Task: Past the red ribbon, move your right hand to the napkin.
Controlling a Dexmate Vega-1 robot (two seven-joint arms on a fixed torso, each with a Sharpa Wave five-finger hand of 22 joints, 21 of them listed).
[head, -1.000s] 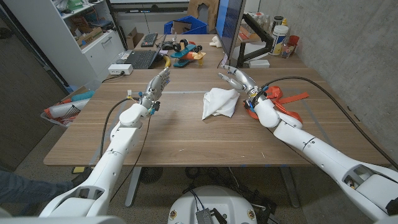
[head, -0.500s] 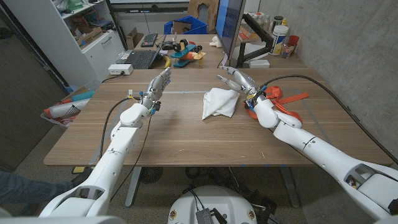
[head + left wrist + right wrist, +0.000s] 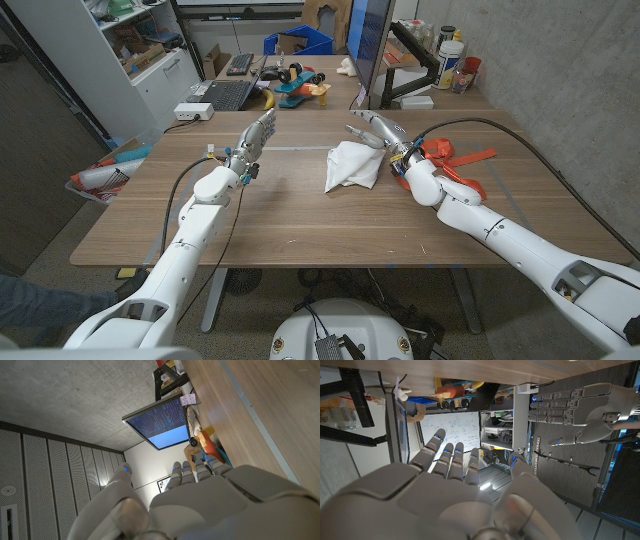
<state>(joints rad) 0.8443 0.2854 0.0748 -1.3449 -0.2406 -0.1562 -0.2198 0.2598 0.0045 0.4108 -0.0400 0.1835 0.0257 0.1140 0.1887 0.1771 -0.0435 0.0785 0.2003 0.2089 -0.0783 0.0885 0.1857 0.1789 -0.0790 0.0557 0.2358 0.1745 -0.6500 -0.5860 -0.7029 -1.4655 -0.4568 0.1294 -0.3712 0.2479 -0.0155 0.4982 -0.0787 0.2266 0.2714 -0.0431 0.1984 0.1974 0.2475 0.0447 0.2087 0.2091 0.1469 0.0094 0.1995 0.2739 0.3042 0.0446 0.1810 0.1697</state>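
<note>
The right robot hand (image 3: 375, 131) hovers with fingers spread and nothing in its grasp, just at the 1 o'clock corner of the white napkin (image 3: 351, 164); whether its fingertips touch the cloth cannot be told; in the right wrist view the same hand (image 3: 455, 495) shows its fingers apart and extended, holding nothing. The napkin lies crumpled near the middle of the wooden bench (image 3: 280, 215); the red ribbon (image 3: 455, 160) lies at 3 o'clock from the napkin, beside and partly under the right forearm. The left robot hand (image 3: 256, 133) stands at 9 o'clock from the napkin, well apart from it, fingers straight and together-ish, gripping nothing; the left wrist view shows that hand (image 3: 200, 497) from behind with fingers extended; the right wrist view also catches it (image 3: 580, 412), open-fingered. At 12 o'clock, on the far side of the bench, stand a monitor (image 3: 372, 45) and a laptop (image 3: 222, 94), with a colourful toy (image 3: 296, 85) between them.
</note>
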